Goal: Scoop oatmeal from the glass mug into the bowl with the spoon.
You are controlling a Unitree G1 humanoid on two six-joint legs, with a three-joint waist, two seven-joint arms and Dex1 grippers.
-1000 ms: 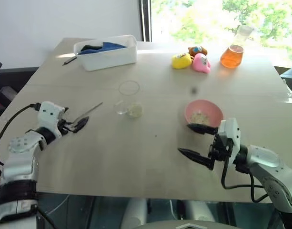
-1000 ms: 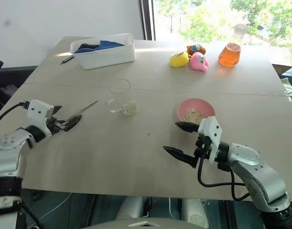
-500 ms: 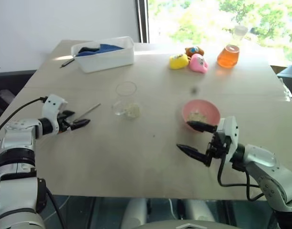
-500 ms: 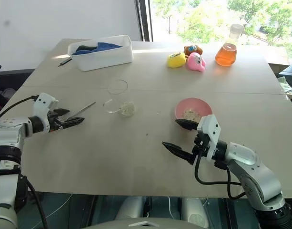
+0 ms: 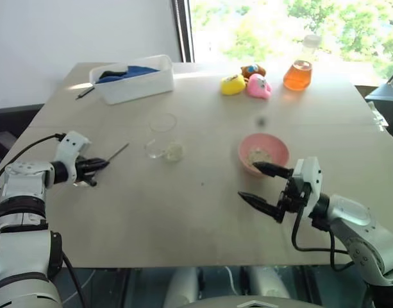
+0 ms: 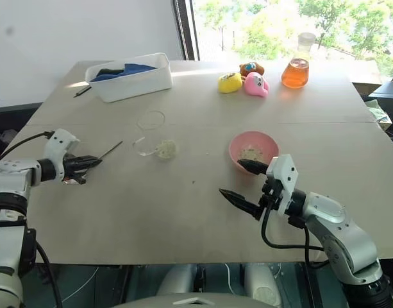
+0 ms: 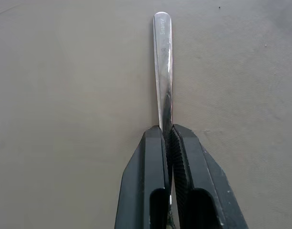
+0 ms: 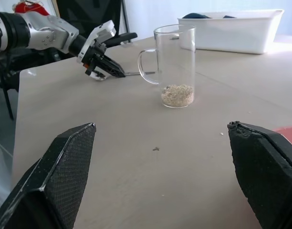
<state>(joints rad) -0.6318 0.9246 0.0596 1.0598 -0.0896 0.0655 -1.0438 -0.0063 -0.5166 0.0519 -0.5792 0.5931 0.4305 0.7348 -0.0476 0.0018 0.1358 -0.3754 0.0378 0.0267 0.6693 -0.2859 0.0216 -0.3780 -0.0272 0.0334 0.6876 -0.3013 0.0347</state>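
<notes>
Clenching the slim shiny metal spoon [image 7: 163, 71], left pincer [image 7: 167, 138]; right pincer [image 5: 262, 186] released.

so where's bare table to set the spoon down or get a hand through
Bare table runs along the near edge between the left gripper, shut on the spoon, and the open right gripper. The strip between the glass mug and the bowl is free too. The far edge is crowded: white tub, toys, flask.
</notes>
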